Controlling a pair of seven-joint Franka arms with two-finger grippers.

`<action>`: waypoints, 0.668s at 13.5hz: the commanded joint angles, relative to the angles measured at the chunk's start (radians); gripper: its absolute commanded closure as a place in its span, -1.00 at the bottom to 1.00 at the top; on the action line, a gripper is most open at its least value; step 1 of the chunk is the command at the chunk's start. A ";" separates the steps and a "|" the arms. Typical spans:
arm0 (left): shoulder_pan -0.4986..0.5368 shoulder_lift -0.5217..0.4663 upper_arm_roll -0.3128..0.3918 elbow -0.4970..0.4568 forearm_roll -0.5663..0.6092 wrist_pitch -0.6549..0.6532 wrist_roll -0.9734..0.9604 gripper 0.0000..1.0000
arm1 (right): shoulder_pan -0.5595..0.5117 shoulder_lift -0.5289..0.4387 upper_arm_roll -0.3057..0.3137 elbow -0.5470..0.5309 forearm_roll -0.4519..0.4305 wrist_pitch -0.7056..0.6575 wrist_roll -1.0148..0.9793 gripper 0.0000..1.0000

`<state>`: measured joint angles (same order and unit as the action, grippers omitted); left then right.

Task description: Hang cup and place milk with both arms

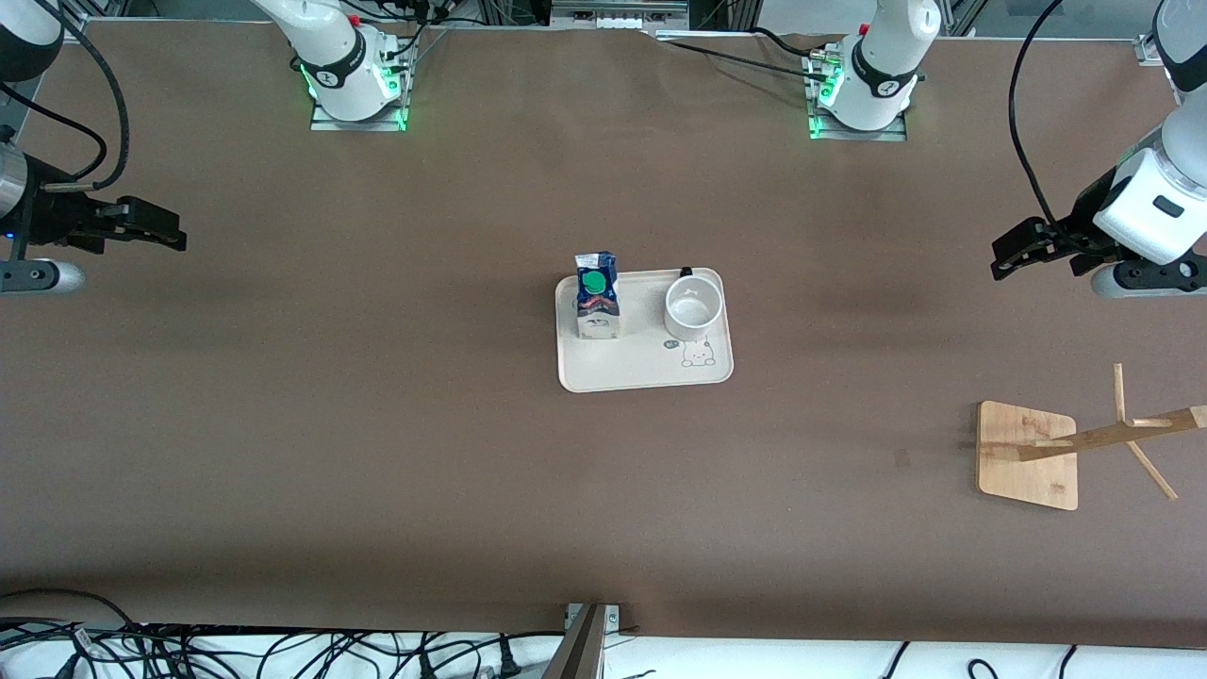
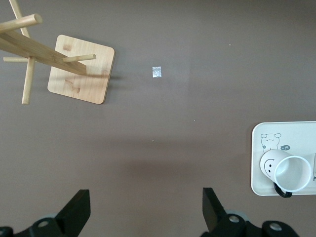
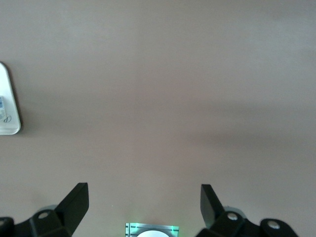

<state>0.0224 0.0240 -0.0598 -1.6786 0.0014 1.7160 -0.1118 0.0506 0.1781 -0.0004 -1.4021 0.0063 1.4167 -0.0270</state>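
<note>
You see the tray point(image 1: 641, 372) mid-table holding two things: the milk point(image 1: 597, 296) standing upright at the end toward the right arm, and the cup point(image 1: 693, 307) beside it, mouth up and empty. The wooden rack point(image 1: 1028, 455) stands toward the left arm's end. Your left gripper point(image 1: 1014, 255) and right gripper point(image 1: 160, 231) hang over bare table, jaws apart, holding nothing.

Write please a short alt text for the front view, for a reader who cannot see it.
A cream tray at mid-table carries the milk and the cup, side by side. A wooden rack stands toward the left arm's end; the left gripper and right gripper are open over the table's ends.
</note>
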 commanded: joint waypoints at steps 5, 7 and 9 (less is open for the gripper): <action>0.001 0.013 -0.002 0.023 0.009 -0.015 -0.006 -1.00 | 0.271 0.087 -0.003 0.011 0.099 0.141 0.214 -1.00; 0.004 0.014 -0.002 0.023 0.009 -0.015 -0.006 -1.00 | 0.343 0.132 -0.003 0.014 0.127 0.195 0.407 -1.00; 0.005 0.014 -0.002 0.023 0.009 -0.015 -0.006 -1.00 | 0.383 0.161 -0.004 0.009 0.127 0.229 0.427 -1.00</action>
<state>0.0240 0.0259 -0.0588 -1.6786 0.0014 1.7160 -0.1118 0.4066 0.3121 0.0096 -1.4031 0.1098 1.6264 0.3590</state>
